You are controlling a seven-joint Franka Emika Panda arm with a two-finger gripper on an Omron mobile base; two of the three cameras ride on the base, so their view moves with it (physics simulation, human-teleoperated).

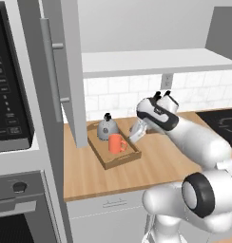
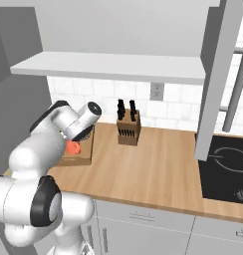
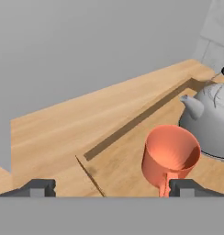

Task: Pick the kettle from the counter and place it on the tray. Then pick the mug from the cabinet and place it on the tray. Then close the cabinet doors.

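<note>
I see my fingers [image 3: 182, 187] spread wide beside the mug [image 3: 170, 155], which stands upright on the tray [image 1: 119, 161] next to the kettle [image 1: 107, 127].

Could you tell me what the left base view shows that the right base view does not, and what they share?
Left base view alone: the kettle standing behind the mug on the tray, and an open cabinet door. Right base view alone: a knife block. Both share the counter, mug, tray, white shelf and black cooktop.
</note>
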